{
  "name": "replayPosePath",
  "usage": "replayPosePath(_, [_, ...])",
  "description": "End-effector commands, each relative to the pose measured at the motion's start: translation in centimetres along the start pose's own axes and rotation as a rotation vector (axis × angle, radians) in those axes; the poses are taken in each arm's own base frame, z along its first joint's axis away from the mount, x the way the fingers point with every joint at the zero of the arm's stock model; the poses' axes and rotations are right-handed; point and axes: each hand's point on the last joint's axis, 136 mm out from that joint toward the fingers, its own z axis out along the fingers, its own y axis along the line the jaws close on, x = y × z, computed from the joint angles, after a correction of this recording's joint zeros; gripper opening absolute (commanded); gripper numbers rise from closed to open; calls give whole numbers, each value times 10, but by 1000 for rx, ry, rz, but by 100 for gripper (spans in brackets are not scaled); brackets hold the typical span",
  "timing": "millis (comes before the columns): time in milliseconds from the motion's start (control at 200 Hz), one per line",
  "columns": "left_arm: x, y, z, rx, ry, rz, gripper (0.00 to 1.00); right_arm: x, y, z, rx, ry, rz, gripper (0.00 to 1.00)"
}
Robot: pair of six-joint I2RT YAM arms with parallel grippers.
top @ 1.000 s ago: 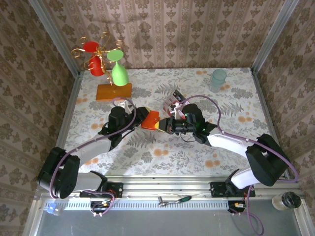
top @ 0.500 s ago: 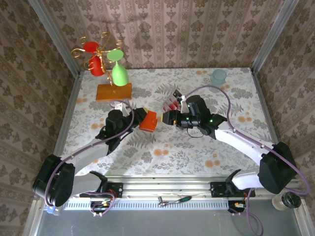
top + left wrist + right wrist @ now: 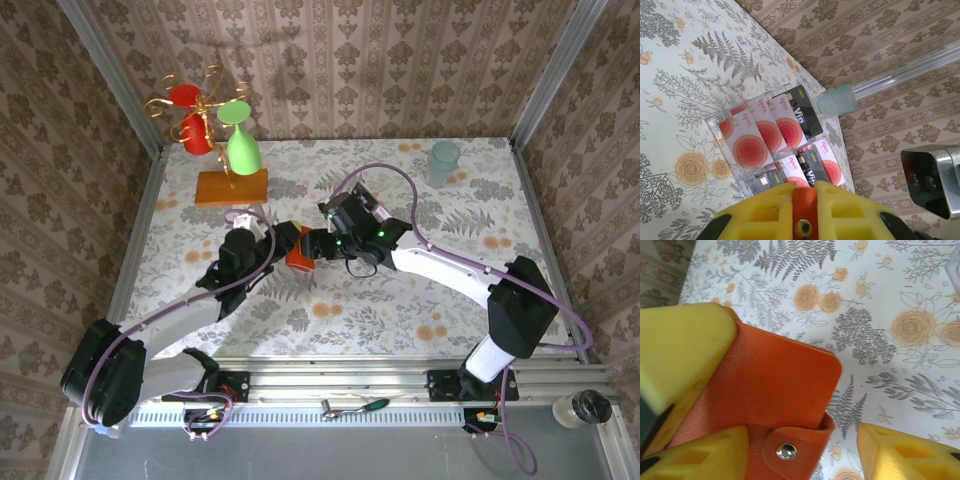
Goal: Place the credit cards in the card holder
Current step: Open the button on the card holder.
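Observation:
The card holder [image 3: 770, 385] is a small orange-red wallet, snap [image 3: 784, 451] fastened, held above the floral table [image 3: 400, 300]. My left gripper [image 3: 804, 186] is shut on one edge of it [image 3: 805, 200]. In the top view the wallet [image 3: 299, 257] hangs between my left gripper [image 3: 288, 243] and my right gripper [image 3: 312, 243]. My right gripper [image 3: 805, 455] is open; one finger [image 3: 700, 455] touches the snap strap and the other [image 3: 910, 450] stands well clear. The credit cards [image 3: 765, 132], pale pink with red rings plus black ones, lie in a clear tray [image 3: 715, 125] beyond the left fingers.
An orange block [image 3: 232, 186] with a gold wire stand bearing red and green glasses sits at the back left. A teal cup [image 3: 444, 160] stands at the back right, also in the left wrist view [image 3: 837, 100]. Patterned walls close in three sides.
My right gripper has turned beside the wallet. The left gripper and wallet have hardly moved.

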Motion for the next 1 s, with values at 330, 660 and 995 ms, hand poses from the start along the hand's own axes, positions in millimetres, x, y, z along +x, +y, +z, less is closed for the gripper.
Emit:
replayPosePath(330, [-7,-23,-6,72,-44,23,0,60,-109,2,259,43,142,43])
replayPosePath(660, [-27,-14,-4,121,-119,-101,0,37,-43,-45,-132,-77,211,57])
replayPosePath(995, [-39,-28,3,208,-141,-197,0,-25,16,-46,-358,-156,227,84])
